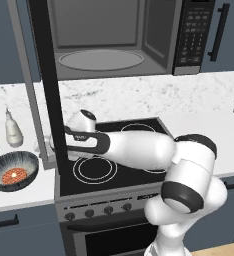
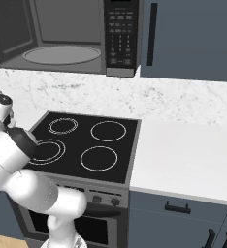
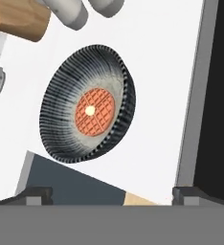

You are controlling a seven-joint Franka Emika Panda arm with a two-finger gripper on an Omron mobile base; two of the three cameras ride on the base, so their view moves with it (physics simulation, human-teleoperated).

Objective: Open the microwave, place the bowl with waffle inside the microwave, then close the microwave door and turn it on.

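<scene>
So the bowl [image 3: 87,104] is sitting on the white tabletop [image 3: 152,72] pretty much straight ahead of the hand [image 3: 111,196], with the waffle [image 3: 95,111] lying flat in the middle of it. The hand is hanging over it with both fingers spread wide, grasping nothing.

What's worrying me: the bowl is sitting off to the left of the gap between the fingers, so if the hand is dropping straight in, I'd guess one finger is landing inside on the waffle or knocking the rim and skidding the bowl along. The rim is thin and sloped too, so a shallow pinch is probably slipping off.

Then there's the microwave door [image 1: 44,75], hanging open right next to the hand on its right side. Any lift toward the microwave [image 1: 119,37] is risking a bump against that door edge. On the far side of the bowl, some pale bottles [image 1: 12,129] and a wooden-looking thing [image 3: 20,21] are crowding in, and the stove [image 1: 114,150] is lying under the arm.
</scene>
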